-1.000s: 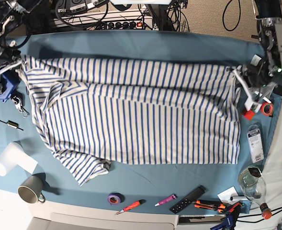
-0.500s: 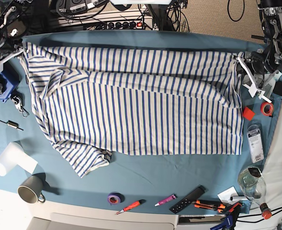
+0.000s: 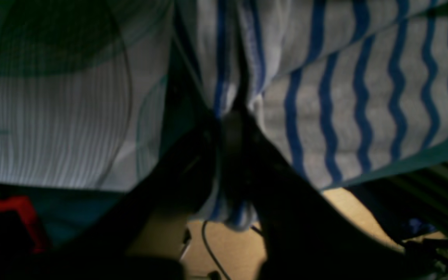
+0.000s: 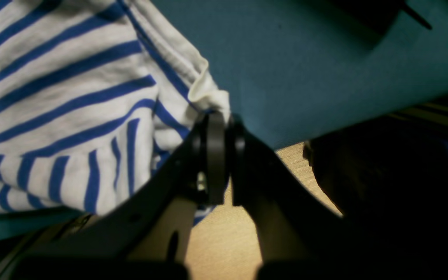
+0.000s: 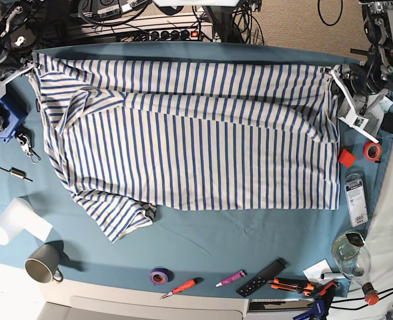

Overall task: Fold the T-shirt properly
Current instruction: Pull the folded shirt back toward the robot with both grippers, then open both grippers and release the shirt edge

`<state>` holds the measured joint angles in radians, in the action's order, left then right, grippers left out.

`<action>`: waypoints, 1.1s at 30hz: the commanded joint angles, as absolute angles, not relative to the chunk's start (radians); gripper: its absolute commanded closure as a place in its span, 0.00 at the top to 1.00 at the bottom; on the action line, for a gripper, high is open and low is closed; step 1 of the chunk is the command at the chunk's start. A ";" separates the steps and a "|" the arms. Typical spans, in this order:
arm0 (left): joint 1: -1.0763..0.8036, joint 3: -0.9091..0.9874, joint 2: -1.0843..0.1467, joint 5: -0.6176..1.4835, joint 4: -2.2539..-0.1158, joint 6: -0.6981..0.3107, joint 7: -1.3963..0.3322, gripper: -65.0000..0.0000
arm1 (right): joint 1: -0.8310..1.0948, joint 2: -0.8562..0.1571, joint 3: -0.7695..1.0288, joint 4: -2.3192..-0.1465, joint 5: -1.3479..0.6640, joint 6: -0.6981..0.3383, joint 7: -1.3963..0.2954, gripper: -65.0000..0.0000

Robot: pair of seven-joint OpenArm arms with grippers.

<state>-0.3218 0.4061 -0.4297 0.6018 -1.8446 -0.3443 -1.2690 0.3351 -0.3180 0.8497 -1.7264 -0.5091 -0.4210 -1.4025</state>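
Softly rumpled, the striped T-shirt (image 5: 196,140) hangs pinched between left hand (image 3: 231,116) and right hand (image 4: 218,116).

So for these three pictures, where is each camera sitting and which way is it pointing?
Base: high above the table, looking down on the T-shirt, both arms at the far corners.
Left wrist: on the left arm, looking along the left gripper pinching striped cloth.
Right wrist: on the right arm, looking along the right gripper pinching a hem.
All three show the T-shirt.
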 commanded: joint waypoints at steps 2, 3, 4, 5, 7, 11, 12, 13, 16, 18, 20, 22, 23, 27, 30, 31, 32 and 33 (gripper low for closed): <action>-0.321 0.416 -0.452 0.548 -1.858 -0.334 -1.282 0.00 | 0.344 -0.347 0.859 -1.743 -0.460 -0.422 -1.395 0.00; -0.321 0.416 -0.452 0.550 -1.858 -0.334 -1.281 0.00 | 0.345 -0.347 0.859 -1.743 -0.459 -0.422 -1.395 0.00; -0.321 0.416 -0.452 0.552 -1.858 -0.334 -1.277 0.00 | 0.347 -0.347 0.859 -1.743 -0.462 -0.422 -1.395 0.00; -0.321 0.416 -0.452 0.554 -1.858 -0.334 -1.274 0.00 | 0.347 -0.346 0.859 -1.743 -0.463 -0.422 -1.395 0.00; -0.321 0.416 -0.451 0.554 -1.858 -0.335 -1.274 0.00 | 0.347 -0.347 0.859 -1.743 -0.463 -0.421 -1.395 0.00; -0.321 0.416 -0.452 0.554 -1.858 -0.366 -1.270 0.01 | 0.347 -0.347 0.859 -1.743 -0.497 -0.423 -1.396 0.00; -0.321 0.416 -0.452 0.554 -1.858 -0.368 -1.270 0.09 | 0.347 -0.347 0.859 -1.743 -0.512 -0.426 -1.396 0.00; -0.321 0.416 -0.452 0.554 -1.858 -0.368 -1.267 0.17 | 0.347 -0.347 0.859 -1.743 -0.524 -0.434 -1.396 0.00; -0.321 0.416 -0.452 0.554 -1.859 -0.367 -1.256 0.37 | 0.346 -0.347 0.859 -1.743 -0.570 -0.454 -1.396 0.14; -0.321 0.416 -0.452 0.553 -1.863 -0.365 -1.256 0.41 | 0.346 -0.348 0.859 -1.744 -0.599 -0.459 -1.396 0.20; -0.321 0.416 -0.452 0.553 -1.874 -0.364 -1.256 0.41 | 0.346 -0.350 0.860 -1.755 -0.635 -0.463 -1.396 0.20; -0.321 0.416 -0.452 0.553 -1.896 -0.364 -1.256 0.41 | 0.347 -0.349 0.860 -1.789 -0.674 -0.463 -1.396 0.20; -0.321 0.416 -0.452 0.553 -1.911 -0.364 -1.256 0.41 | 0.346 -0.349 0.860 -1.814 -0.690 -0.463 -1.396 0.20; -0.321 0.416 -0.451 0.500 -1.993 -0.364 -1.254 0.41 | 0.347 -0.349 0.860 -1.947 -0.670 -0.463 -1.394 0.20; -0.321 0.416 -0.452 0.467 -2.047 -0.364 -1.211 0.41 | 0.346 -0.349 0.860 -2.028 -0.611 -0.463 -1.351 0.20; -0.321 0.416 -0.451 0.467 -2.060 -0.360 -1.186 0.41 | 0.346 -0.349 0.860 -2.043 -0.598 -0.463 -1.336 0.20; -0.321 0.416 -0.451 0.467 -2.070 -0.348 -1.161 0.41 | 0.346 -0.349 0.860 -2.054 -0.590 -0.462 -1.320 0.20; -0.321 0.416 -0.451 0.467 -2.077 -0.328 -1.134 0.41 | 0.346 -0.349 0.860 -2.061 -0.589 -0.459 -1.304 0.20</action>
<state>-0.3237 0.4072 -0.4332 0.4656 -2.0609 -0.3290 -1.1427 0.3466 -0.3290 0.8509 -2.0445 -0.5880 -0.4641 -1.3216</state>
